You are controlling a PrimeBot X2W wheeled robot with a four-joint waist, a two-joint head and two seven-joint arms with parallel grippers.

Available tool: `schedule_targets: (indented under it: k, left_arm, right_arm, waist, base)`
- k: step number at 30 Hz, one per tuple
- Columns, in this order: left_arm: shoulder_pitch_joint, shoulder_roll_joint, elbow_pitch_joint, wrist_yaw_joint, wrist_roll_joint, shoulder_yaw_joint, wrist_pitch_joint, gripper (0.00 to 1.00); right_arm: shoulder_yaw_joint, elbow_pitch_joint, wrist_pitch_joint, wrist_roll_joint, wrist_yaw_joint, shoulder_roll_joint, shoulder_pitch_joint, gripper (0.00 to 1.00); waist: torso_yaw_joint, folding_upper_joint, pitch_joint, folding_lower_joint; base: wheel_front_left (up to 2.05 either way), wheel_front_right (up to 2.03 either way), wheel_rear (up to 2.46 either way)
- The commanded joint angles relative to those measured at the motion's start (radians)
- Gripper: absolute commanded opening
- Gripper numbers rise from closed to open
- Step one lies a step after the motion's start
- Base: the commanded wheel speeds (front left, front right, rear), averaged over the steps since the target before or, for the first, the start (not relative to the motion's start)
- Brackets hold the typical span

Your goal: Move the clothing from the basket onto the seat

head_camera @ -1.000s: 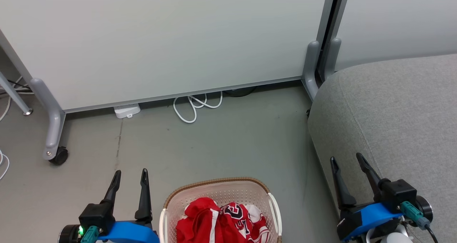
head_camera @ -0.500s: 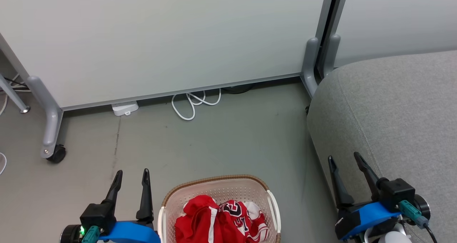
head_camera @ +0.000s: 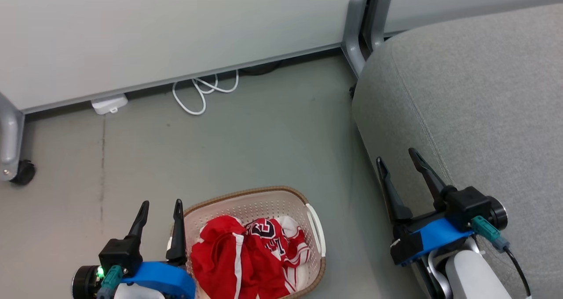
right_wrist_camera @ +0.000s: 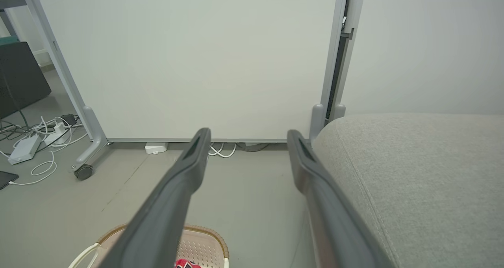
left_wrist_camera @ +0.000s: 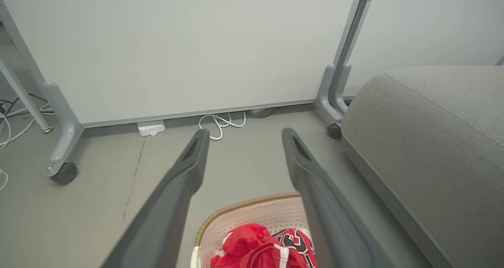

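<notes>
Near you on the floor, left of the seat (head_camera: pixel 475 92), the clothing (head_camera: pixel 246 255) sits heaped in the basket (head_camera: pixel 246 191) between your wide-open, empty left gripper (head_camera: pixel 161 202) and right gripper (head_camera: pixel 396 154), so a deep pinch may snag its perforated wall.

The head camera has tipped down: the basket (head_camera: pixel 264 189) and the clothing (head_camera: pixel 237 255) now show almost whole, and the partition (head_camera: pixel 176 26) sits higher. The right claw (head_camera: pixel 395 155) stands higher in view, its pale forearm (head_camera: pixel 473 277) now showing; the left claw (head_camera: pixel 161 201) now overlaps the basket's rim.
</notes>
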Motion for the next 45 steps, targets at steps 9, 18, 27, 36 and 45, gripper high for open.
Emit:
schedule_targets:
  k: [9,18,27,36,45]
  left_arm:
    - [-0.124,0.004,0.146,-0.021,0.013,-0.049,-0.003,1.0]
    - [-0.267,0.002,0.361,-0.031,0.02,-0.116,-0.003,1.0]
    - [-0.401,0.013,0.593,-0.034,0.014,-0.14,-0.002,1.0]
    - [-0.51,0.022,0.726,-0.028,-0.015,-0.128,-0.002,1.0]
    - [-0.591,0.043,0.73,0.042,-0.03,-0.094,-0.003,1.0]
  right_arm:
    - [0.022,-0.027,-0.01,0.004,0.0,-0.004,-0.089,1.0]
    - [0.04,-0.054,-0.012,0.015,0.0,-0.003,-0.13,1.0]
    - [0.027,-0.096,-0.012,0.025,0.0,-0.003,-0.16,1.0]
    - [0.008,-0.129,-0.013,0.023,0.0,-0.003,-0.176,1.0]
    - [-0.011,-0.165,-0.013,0.026,0.0,-0.003,-0.195,1.0]
  waist:
    - [-0.08,0.0,0.19,0.0]
    - [-0.103,0.0,0.32,0.0]
    - [-0.125,0.0,0.442,0.0]
    - [-0.142,0.0,0.537,0.0]
    - [-0.156,0.0,0.612,0.0]
  base:
    - [0.0,0.0,0.0]
    - [0.0,0.0,0.0]
    - [0.0,0.0,0.0]
    - [0.0,0.0,0.0]
    - [0.0,0.0,0.0]
